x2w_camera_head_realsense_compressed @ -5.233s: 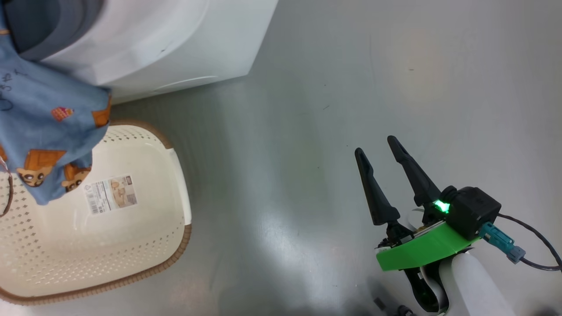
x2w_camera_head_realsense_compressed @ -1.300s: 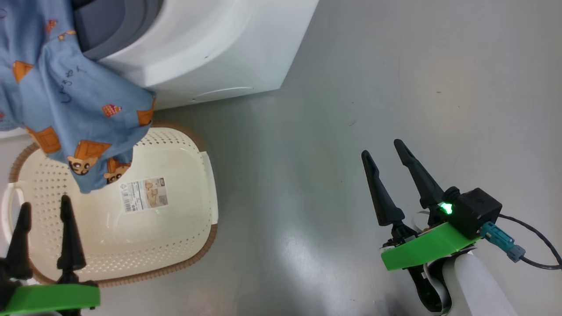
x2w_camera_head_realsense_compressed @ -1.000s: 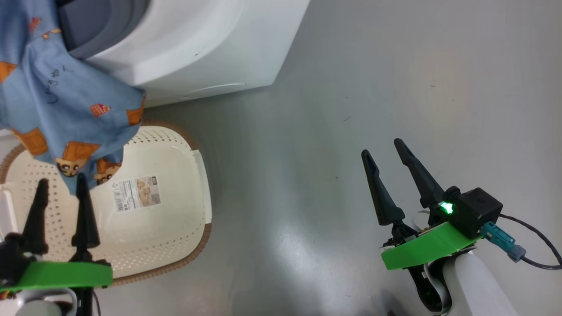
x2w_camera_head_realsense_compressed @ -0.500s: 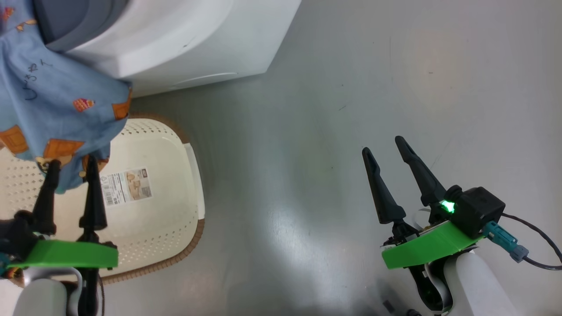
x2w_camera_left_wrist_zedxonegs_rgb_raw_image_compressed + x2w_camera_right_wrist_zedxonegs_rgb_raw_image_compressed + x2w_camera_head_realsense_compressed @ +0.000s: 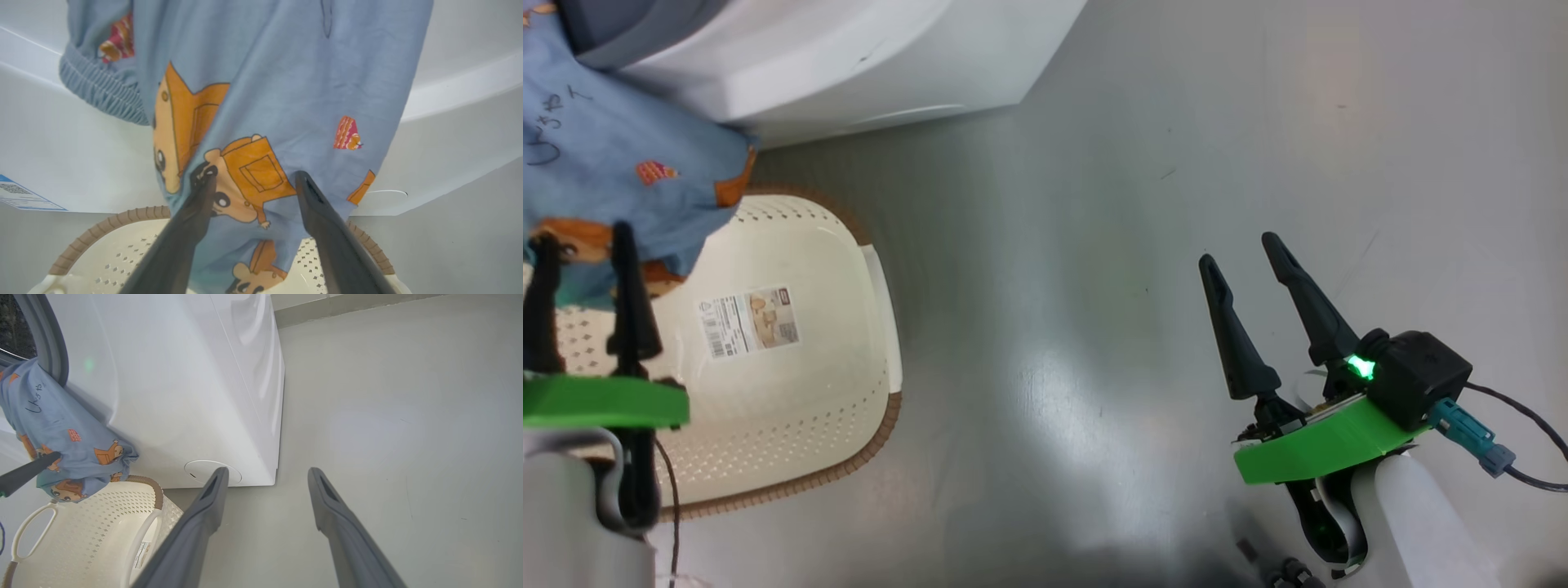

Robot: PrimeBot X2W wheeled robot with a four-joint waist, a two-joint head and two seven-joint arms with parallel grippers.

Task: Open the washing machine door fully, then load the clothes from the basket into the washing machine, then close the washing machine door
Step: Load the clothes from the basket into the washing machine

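Clothes: hanging lengthwise from washer mouth over basket, directly ahead of my left end effector, spread wide, empty; right end effector wide, far right.

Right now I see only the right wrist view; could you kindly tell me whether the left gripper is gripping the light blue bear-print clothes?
Observer: No. The left gripper is open, its fingers apart in front of the light blue bear-print clothes.
Operator: Where is it aimed?
Observer: At an orange bear print, above the brown-rimmed cream perforated basket.
Operator: Is there any edge to grab?
Observer: A ribbed elastic cuff hangs at the left wrist view's upper left.
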